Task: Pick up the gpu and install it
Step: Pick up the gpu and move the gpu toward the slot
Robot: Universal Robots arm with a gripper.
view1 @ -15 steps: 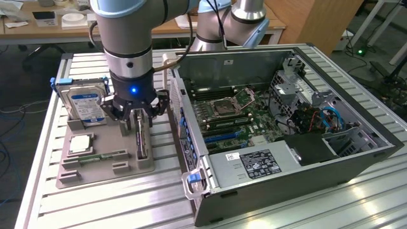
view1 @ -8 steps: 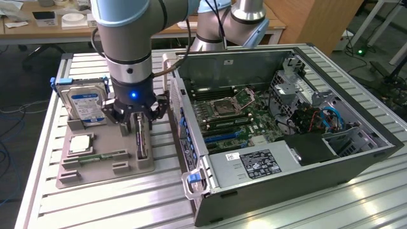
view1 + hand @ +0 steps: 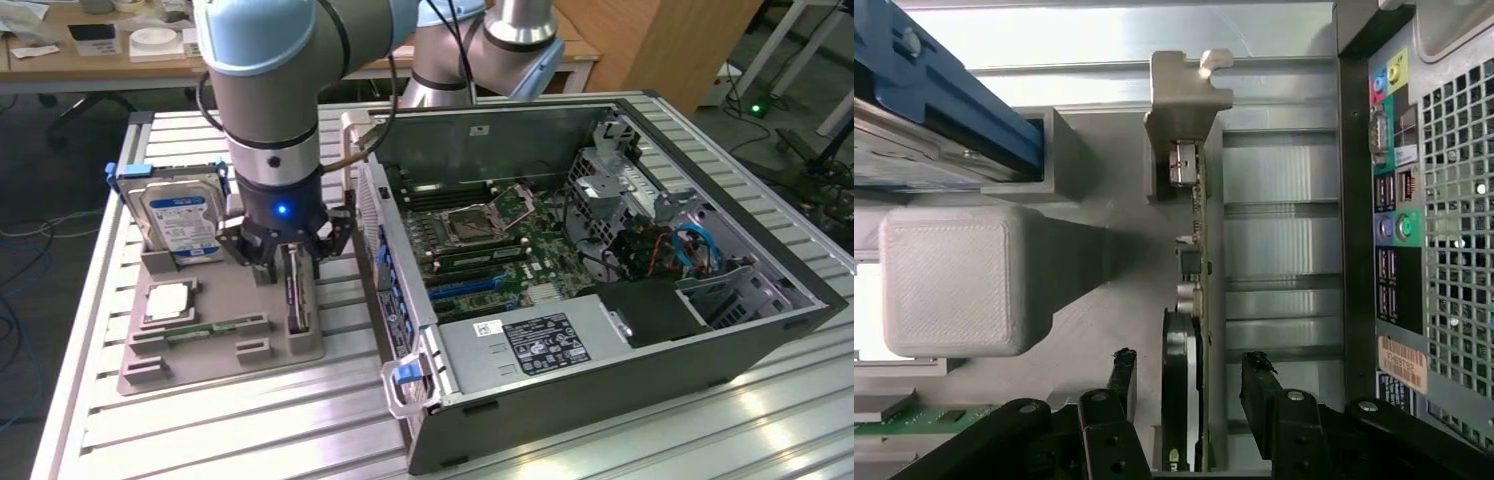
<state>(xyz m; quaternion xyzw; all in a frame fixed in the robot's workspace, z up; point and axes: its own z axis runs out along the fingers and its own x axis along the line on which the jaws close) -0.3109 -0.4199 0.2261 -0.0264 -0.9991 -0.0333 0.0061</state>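
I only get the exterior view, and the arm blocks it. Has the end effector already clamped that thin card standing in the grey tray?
Observer: Not yet. In the wrist view the end effector straddles the gpu, with a gap between the card and each of its fingers.
Visitor: Which end has the metal piece?
Observer: The pale bracket sits at the card's end farther from the fingers.
Visitor: What's next to it?
Observer: The computer case's rear panel, with round coloured sockets, runs alongside the card, apart from it.
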